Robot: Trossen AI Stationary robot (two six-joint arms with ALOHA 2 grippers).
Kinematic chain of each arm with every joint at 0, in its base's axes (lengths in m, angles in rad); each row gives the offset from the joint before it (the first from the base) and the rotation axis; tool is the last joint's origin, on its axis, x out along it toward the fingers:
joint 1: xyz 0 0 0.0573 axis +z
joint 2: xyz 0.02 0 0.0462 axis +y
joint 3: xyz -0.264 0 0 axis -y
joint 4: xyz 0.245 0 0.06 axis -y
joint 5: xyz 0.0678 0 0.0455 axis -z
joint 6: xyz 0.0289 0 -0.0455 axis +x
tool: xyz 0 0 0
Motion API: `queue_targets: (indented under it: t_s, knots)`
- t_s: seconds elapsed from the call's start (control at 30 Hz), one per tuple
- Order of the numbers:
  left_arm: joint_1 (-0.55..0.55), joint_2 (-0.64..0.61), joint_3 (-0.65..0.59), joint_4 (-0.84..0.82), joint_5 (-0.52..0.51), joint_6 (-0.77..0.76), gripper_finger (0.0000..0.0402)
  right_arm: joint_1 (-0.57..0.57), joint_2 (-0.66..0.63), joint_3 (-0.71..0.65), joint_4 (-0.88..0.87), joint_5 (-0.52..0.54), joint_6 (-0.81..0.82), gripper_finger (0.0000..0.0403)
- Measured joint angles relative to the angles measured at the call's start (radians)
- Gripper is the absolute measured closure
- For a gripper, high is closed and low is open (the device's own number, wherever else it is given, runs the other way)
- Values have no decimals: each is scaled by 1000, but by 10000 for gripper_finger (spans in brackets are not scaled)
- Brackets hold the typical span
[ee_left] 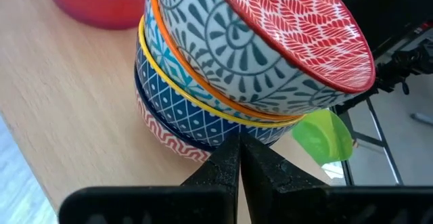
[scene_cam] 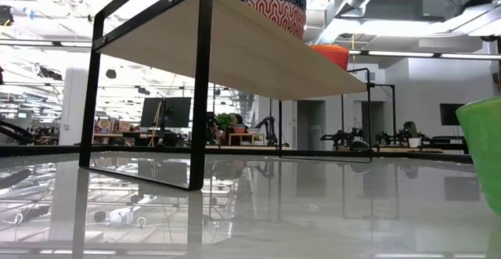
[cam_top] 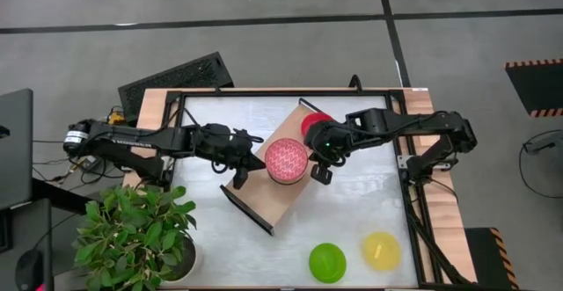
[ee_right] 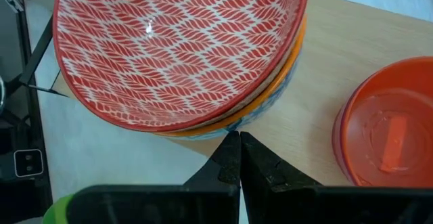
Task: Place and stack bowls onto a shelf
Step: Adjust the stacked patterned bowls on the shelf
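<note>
A stack of several patterned bowls (cam_top: 286, 159) stands on the light-wood shelf (cam_top: 264, 205), which lies slantwise across the table. The top bowl (ee_right: 176, 41) has a red lattice; the lowest bowl's base rests on the board. A plain red bowl (cam_top: 315, 122) sits on the shelf just beyond the stack. My left gripper (ee_left: 240, 158) is shut, with its tips at the stack's left side. My right gripper (ee_right: 238, 143) is shut at the stack's right side. Green (cam_top: 327, 262) and yellow (cam_top: 381, 250) bowls sit on the table near its front edge. My left gripper's shut fingertips (ee_left: 226, 158) come slanting down from the table's left and meet the lower bowls of the stack (ee_left: 203, 139) near their base. The stack stays upright on the shelf. My right gripper's shut fingertips (ee_right: 230, 149) come from the table's right, just under the stack's overhanging rims (ee_right: 223, 128); I cannot tell whether they touch.
A potted plant (cam_top: 132, 234) stands at the table's near left corner. A large black box-like panel lies on the floor beyond the far left corner. The shelf's black end frames (scene_cam: 200, 87) lift the board off the white tabletop (cam_top: 369, 203). The green bowl (scene_cam: 481, 149) stands close to the low camera.
</note>
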Motion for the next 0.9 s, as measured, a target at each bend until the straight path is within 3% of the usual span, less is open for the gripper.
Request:
queue_targets:
  t_s: [0.9]
  knots:
    - [11,1,0,-16,-8,2,401,-7,-3,-24,37,-57,0,380]
